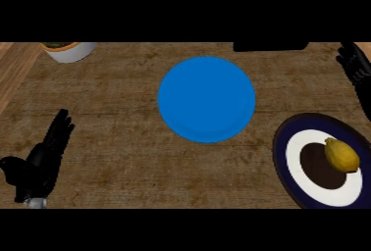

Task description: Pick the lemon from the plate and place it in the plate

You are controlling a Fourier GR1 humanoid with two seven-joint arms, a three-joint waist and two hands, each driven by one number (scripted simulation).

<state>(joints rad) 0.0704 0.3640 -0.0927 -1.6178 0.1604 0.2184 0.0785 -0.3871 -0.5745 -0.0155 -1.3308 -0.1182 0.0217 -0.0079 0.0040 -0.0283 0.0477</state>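
While the lemon [341, 155] is lying on the dark-rimmed plate [290, 172] at the desk's right, no transfer has begun. The blue plate [206, 98] is waiting at centre. The left hand [42, 164] is resting with fingers straight; the right hand [356, 62] is sitting at the upper right, fingers relaxed, holding nothing.

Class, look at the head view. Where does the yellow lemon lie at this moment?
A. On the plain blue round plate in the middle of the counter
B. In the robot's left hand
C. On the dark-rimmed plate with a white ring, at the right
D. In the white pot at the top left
C: the yellow lemon rests on the dark-rimmed plate with a white ring at the right, while the plain blue round plate holds nothing.
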